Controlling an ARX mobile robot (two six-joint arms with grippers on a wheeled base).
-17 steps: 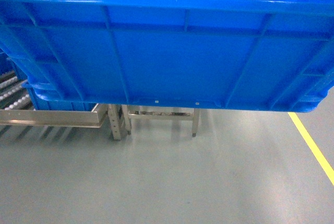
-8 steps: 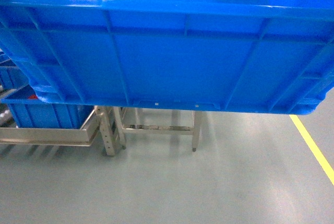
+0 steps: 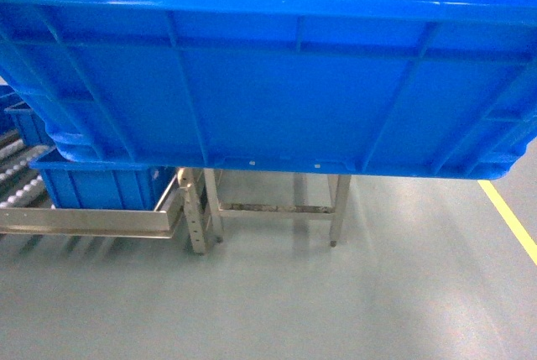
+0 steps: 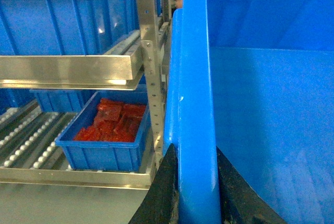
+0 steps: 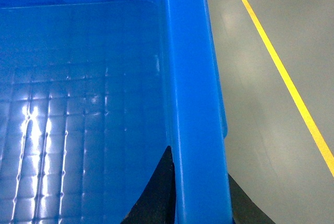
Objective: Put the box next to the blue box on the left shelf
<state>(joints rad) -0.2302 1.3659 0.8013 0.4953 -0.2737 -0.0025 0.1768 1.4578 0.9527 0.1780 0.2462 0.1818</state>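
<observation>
floor [image 3: 277, 301]: grey, glossy, yellow line [image 3: 508, 217] at right | roller shelf [image 3: 92, 221]: small crate [image 4: 104, 138] with red packets | left gripper [image 4: 195, 192], right gripper [image 5: 201, 192]: each clenched on blue crate [image 3: 268, 100] rim

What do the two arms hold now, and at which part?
Both hold the big blue crate by its rim: left end effector on one side rim, right end effector on the opposite.
</observation>
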